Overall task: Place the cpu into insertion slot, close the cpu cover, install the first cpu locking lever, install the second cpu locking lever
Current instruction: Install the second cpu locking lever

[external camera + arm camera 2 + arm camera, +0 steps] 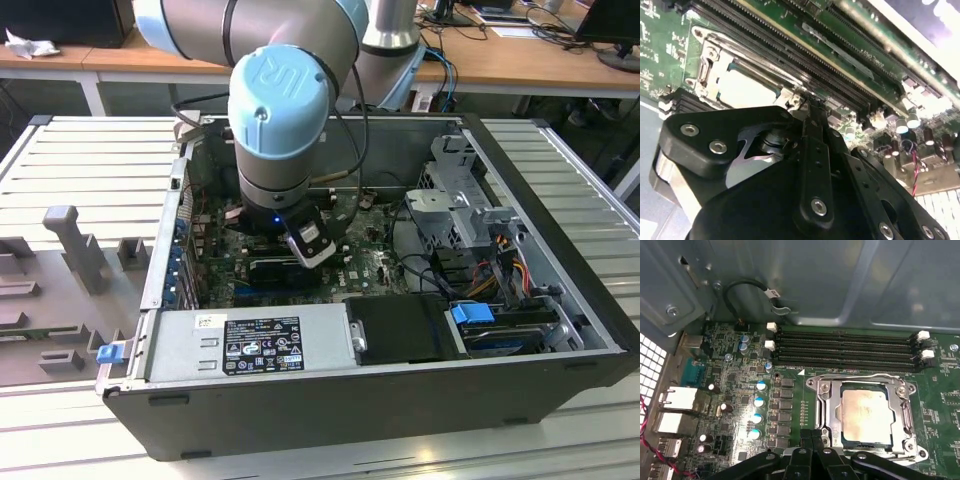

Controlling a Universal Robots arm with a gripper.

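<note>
The small flat square cpu (864, 412) with its pale silvery-beige metal top lies inside the insertion slot (821, 412), the square socket with a silvery rim on the green circuit board (790, 405). The thin silvery cpu cover (865, 386), a frame plate with a window in its middle, seems to lie flat over the chip's edges, so the metal top shows through the window. I judge the chip is already seated and the cover is down. Whether the thin wire levers along the socket are latched, I cannot tell.

The black gripper (812, 436) hangs low at one edge of the socket, right beside a bank of long black memory slots (845, 347). Its two fingers are drawn together and I see nothing between them. In the second wrist view the tip is just beside the socket's rim; I think it is there to work on the latch hardware.

In the exterior view the arm reaches down into the open dark grey computer case (560, 200). Inside, a grey metal power supply box (250, 340) sits at 6 o'clock from the wrist, and a silvery drive cage (460, 200) with cables at 3 o'clock.
</note>
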